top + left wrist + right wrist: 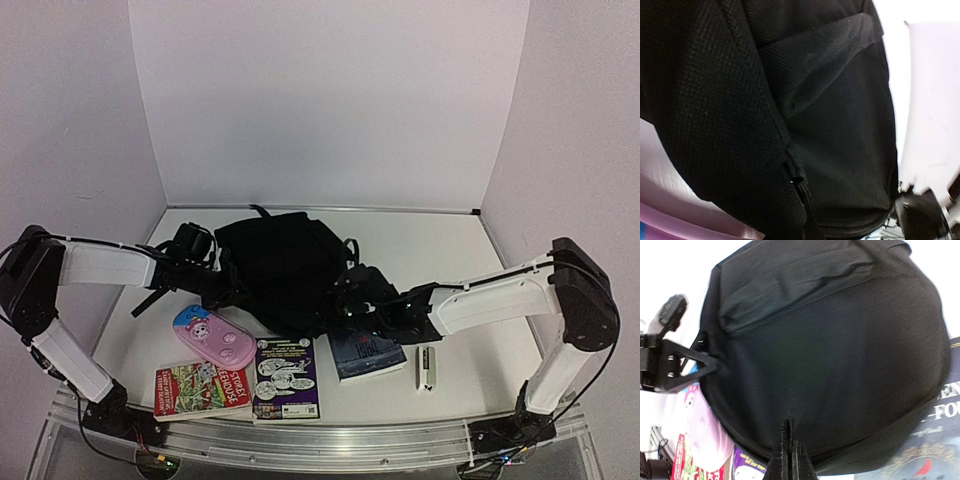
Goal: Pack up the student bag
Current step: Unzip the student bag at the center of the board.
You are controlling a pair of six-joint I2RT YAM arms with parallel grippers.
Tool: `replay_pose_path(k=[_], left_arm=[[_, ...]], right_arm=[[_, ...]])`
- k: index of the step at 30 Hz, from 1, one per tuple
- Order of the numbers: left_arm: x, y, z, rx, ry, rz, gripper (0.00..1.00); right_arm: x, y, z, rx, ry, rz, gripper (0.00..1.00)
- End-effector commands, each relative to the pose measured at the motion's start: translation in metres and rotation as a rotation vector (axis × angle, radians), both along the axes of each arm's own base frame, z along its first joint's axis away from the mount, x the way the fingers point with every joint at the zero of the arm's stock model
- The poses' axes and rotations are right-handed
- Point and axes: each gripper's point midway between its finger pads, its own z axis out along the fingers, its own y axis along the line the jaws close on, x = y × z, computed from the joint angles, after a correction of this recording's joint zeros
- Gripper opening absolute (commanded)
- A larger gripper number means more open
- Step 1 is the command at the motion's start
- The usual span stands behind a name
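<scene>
Top external view: the student bag (pixel 285 268) is seen slumped at the middle of the counter (pixel 450 250), its black fabric heaped and no opening shown. At its 7 o'clock the pink pencil case (pixel 212 337) lies just beside it. Along the 6 o'clock edge a red book (pixel 203 390) and a comic book (pixel 285 380) are laid side by side. A dark book (pixel 365 355) is partly tucked under the bag's near edge at 5 o'clock, and a small white object (pixel 427 368) sits apart at 4 o'clock.

In the right wrist view the right hand (pixel 787 460) is shown clenched, with a thin ridge of the bag's fabric pinched between its fingers. At 9 o'clock in that view the left hand (pixel 711 366) is clamped onto the bag's side seam. The left wrist view is filled by black weave and a zip line (pixel 800 187), and its own fingers cannot be made out there.

The step in hand is judged to be securing the bag from two opposite sides so that it can be opened; nothing appears to have been packed yet. For the next move, the pinched fabric would need to be drawn apart or lifted so that the mouth is exposed, with the zip located first if it is shut. Soft cloth may slip from so shallow a pinch, so tension should be raised gently.
</scene>
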Motion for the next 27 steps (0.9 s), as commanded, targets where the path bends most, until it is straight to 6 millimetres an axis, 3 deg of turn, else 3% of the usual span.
replay_pose_path(k=[1, 6, 8, 14, 16, 19, 22, 27], left_arm=[[0.05, 0.043, 0.02, 0.048, -0.185, 0.033, 0.0], [0.084, 0.064, 0.023, 0.129, -0.251, 0.037, 0.0], [0.093, 0.069, 0.027, 0.173, -0.279, 0.03, 0.03], [0.08, 0.053, 0.056, 0.331, -0.401, -0.1, 0.54], [0.069, 0.04, 0.07, 0.433, -0.473, -0.138, 0.66], [0.056, 0.024, 0.09, 0.502, -0.567, -0.16, 0.73], [0.04, -0.004, 0.107, 0.442, -0.66, -0.234, 0.76], [0.004, -0.071, 0.119, 0.257, -0.751, -0.469, 0.78]], right_arm=[[0.023, -0.052, -0.007, -0.064, 0.025, -0.113, 0.0], [0.048, -0.069, -0.006, -0.045, 0.015, -0.124, 0.0], [0.051, -0.064, 0.003, -0.026, -0.004, -0.092, 0.0], [0.041, -0.04, 0.03, 0.024, -0.074, 0.091, 0.0], [0.038, -0.04, 0.034, 0.025, -0.087, 0.109, 0.0], [0.033, -0.038, 0.041, 0.055, -0.104, 0.14, 0.0], [0.027, -0.036, 0.048, 0.098, -0.113, 0.168, 0.0], [0.025, -0.037, 0.048, 0.121, -0.111, 0.165, 0.0]])
